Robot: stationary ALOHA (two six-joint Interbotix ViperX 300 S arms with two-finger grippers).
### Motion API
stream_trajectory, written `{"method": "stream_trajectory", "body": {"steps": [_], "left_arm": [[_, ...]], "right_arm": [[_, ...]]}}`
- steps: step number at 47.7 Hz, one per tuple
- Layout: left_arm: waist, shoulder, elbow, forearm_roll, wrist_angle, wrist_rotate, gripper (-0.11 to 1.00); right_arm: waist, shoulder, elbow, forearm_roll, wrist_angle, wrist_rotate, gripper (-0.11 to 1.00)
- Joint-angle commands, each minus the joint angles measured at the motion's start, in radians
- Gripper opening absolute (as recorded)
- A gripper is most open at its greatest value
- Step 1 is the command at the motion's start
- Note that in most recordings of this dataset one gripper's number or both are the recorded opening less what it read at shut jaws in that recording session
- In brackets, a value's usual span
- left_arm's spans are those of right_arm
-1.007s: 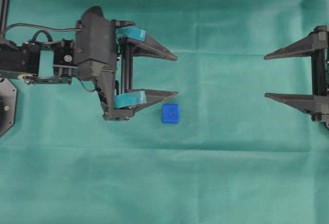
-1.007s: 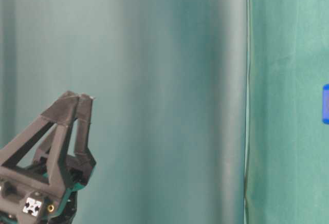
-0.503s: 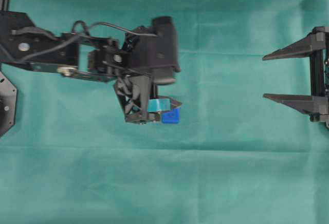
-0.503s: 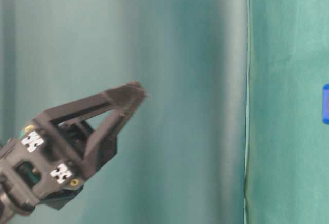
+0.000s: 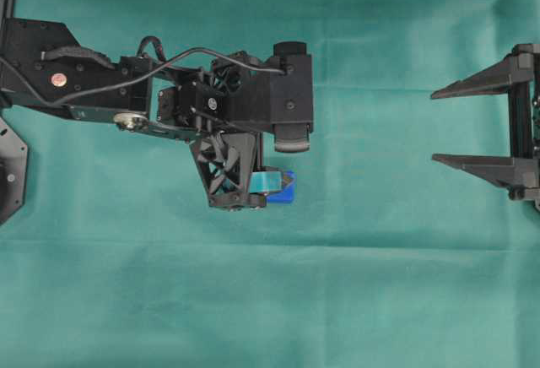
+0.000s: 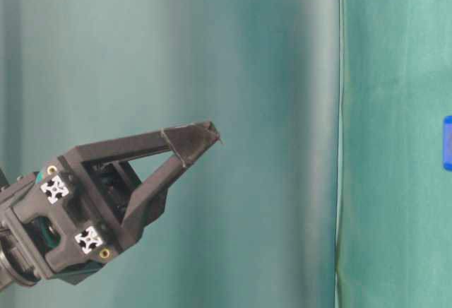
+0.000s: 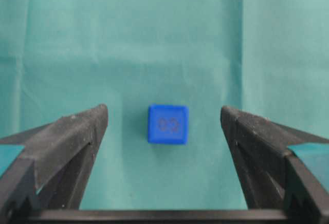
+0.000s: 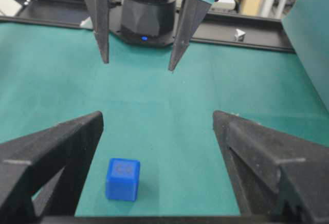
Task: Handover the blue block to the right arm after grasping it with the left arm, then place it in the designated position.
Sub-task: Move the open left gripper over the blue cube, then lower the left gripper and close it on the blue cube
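Observation:
The blue block (image 7: 168,124) lies on the green cloth, straight below my left gripper (image 7: 163,109) and centred in the wide gap of its open, teal-taped fingers (image 7: 77,131). Neither finger touches it. From overhead, the left gripper (image 5: 283,170) points down and its lower finger covers part of the blue block (image 5: 288,192). In the right wrist view the left gripper (image 8: 138,62) hangs well above the cloth. My right gripper (image 5: 434,127) stands open at the right edge, far from the block (image 8: 123,179), holding nothing. The designated position is out of view.
Green cloth (image 5: 380,284) covers the whole table. The left arm's base (image 8: 146,16) and a black frame rail (image 8: 247,34) stand at the far end. A green curtain (image 6: 233,54) hangs behind the left gripper (image 6: 205,133) in the table-level view.
The left arm has swung forward and tipped its gripper from lying level beside the block to pointing down over it. The right arm has stayed put. The block has not moved.

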Motion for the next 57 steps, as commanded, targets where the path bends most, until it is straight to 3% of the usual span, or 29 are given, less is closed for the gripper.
{"method": "stream_trajectory", "body": {"steps": [1,57], "left_arm": [[-0.002,-0.017,-0.021,0.002,-0.005,0.002,1.00],[-0.002,-0.018,-0.002,0.002,-0.021,-0.002,1.00]], "right_arm": [[-0.002,0.005,-0.021,-0.002,-0.003,0.000,0.93],[-0.002,0.009,-0.021,-0.002,0.002,0.000,0.93]]}}
